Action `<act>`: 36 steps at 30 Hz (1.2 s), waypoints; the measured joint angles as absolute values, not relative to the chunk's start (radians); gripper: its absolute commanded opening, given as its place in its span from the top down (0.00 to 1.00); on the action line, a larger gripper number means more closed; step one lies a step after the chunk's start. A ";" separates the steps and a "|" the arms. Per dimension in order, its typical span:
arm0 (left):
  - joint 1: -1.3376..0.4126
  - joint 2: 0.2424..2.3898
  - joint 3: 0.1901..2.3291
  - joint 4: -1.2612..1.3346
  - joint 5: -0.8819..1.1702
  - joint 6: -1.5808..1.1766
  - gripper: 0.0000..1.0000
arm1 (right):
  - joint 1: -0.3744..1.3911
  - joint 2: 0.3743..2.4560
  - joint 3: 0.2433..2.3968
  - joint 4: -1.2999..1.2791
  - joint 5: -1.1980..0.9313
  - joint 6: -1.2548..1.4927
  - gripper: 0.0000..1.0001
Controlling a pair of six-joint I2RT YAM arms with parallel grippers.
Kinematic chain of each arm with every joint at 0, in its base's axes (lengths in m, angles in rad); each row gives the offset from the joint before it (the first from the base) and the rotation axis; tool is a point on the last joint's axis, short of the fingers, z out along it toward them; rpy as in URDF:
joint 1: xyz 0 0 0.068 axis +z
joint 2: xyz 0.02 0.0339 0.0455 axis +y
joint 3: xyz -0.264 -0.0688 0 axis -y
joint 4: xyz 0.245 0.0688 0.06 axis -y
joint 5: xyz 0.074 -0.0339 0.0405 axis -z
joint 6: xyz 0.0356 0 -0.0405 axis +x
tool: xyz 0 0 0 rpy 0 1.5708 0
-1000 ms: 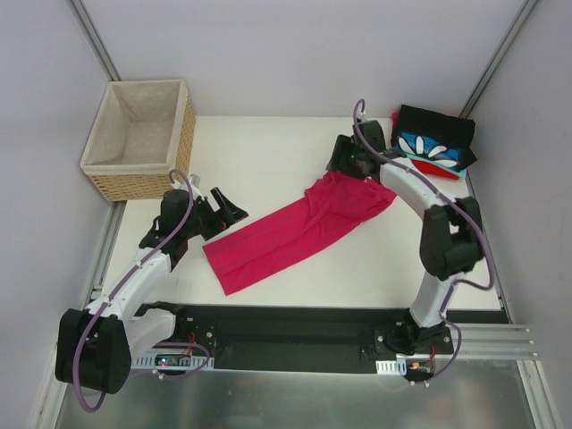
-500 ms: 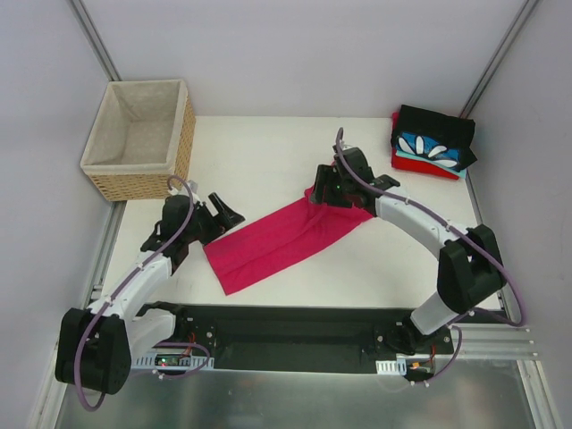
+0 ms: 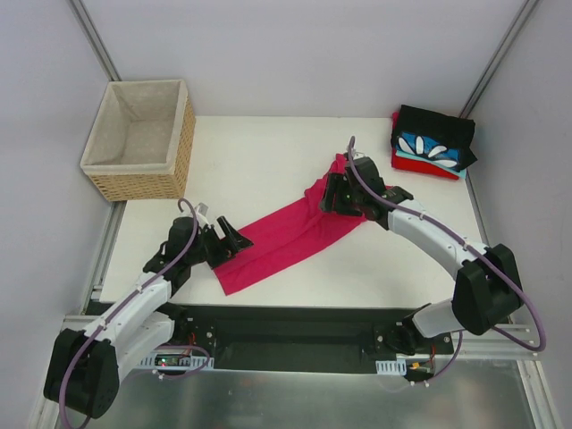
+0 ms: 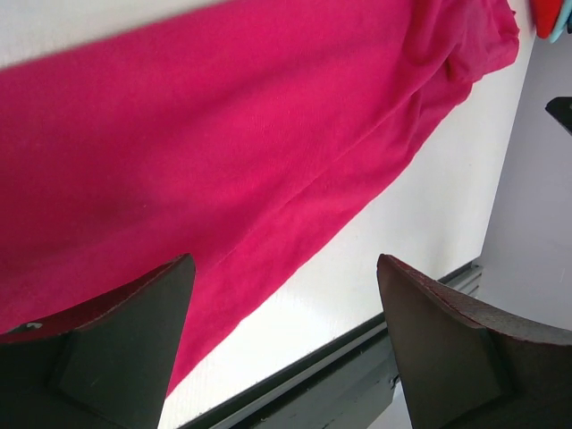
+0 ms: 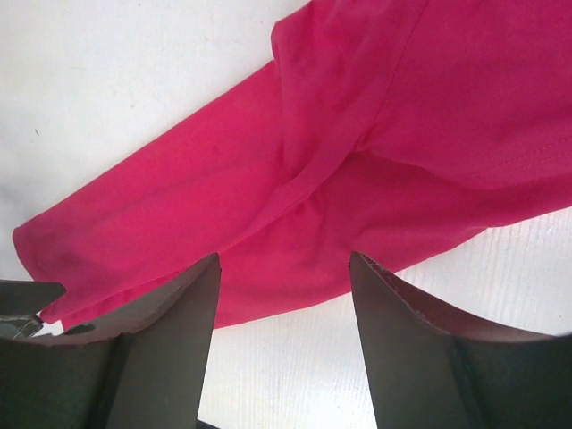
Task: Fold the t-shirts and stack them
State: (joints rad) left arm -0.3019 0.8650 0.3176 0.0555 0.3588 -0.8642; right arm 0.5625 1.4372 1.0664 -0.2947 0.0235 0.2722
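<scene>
Far-left corner of the white table (image 3: pixel 259 147): a wicker basket (image 3: pixel 134 143) with pale lining.

Near left: the left gripper (image 3: pixel 229 241) hovers at the near-left end of the magenta-pink t-shirt (image 3: pixel 286 237). Its jaws are spread wide, with nothing between them. The wrist view shows cloth below and beyond the fingers.

Centre: the shirt lies as a long diagonal strip from near left to far right. Its far-right end is bunched and lapped over itself.

Right of centre: the right gripper (image 3: pixel 338 198) sits over that bunched end, jaws spread and no cloth pinched. Tip contact with the fabric is possible but unclear.

Far-right corner: the stack of folded t-shirts (image 3: pixel 433 147), black uppermost, blue petal print beneath, red lowest. It lies well apart from the pink shirt.
</scene>
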 measured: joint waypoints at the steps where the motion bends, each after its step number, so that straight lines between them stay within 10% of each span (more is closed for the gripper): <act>1: -0.302 0.845 0.306 0.046 0.359 -0.872 0.17 | 0.562 1.437 1.060 -0.295 0.023 0.272 0.37; 13: -0.310 0.804 0.233 -0.042 0.326 -0.907 0.19 | 0.562 1.431 1.028 -0.292 0.030 0.273 0.37; 36: -0.869 1.484 0.658 0.061 0.302 -0.945 0.20 | 0.554 1.370 1.000 -0.350 0.124 0.267 0.37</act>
State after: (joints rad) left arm -0.8688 1.4841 0.6579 0.0608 0.3019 -0.9447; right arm 0.5537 1.3705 0.9997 -0.3500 0.1242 0.2672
